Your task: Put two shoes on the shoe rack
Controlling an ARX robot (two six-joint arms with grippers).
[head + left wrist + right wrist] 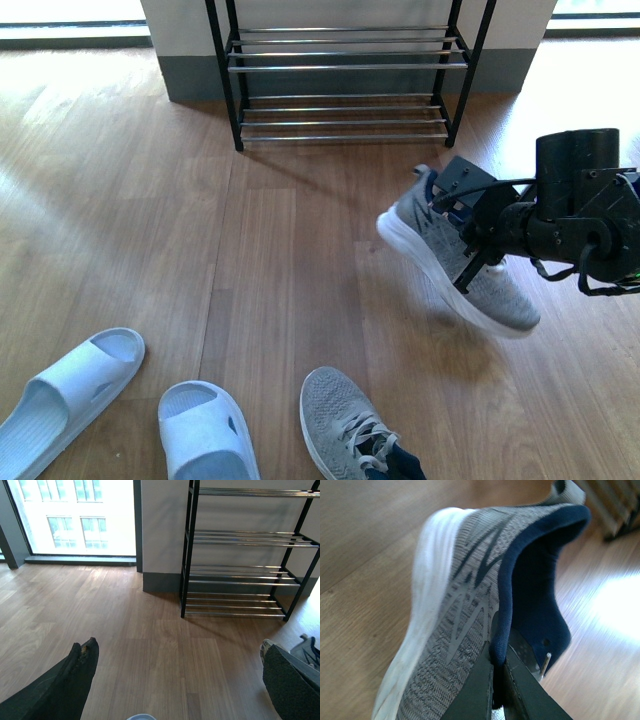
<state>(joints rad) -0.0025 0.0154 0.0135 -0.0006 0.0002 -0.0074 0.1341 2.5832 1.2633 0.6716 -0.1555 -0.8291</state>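
- The right claw pinches the blue rim of one shoe.
- That shoe looks lifted off the floor, tilted, in front of the shoe rack.
- The other shoe lies on the floor near the robot.
- The left claw is spread wide and holds nothing.
- Step: carrying the first shoe. Next, I think, it must go forward and sit flat on the rack.

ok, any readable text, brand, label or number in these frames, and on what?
None readable.
The held sneaker shows only dark side marks, a pattern with no letters.
The floor sneaker, the pale slippers, the shoe rack and the right end effector carry no visible text.
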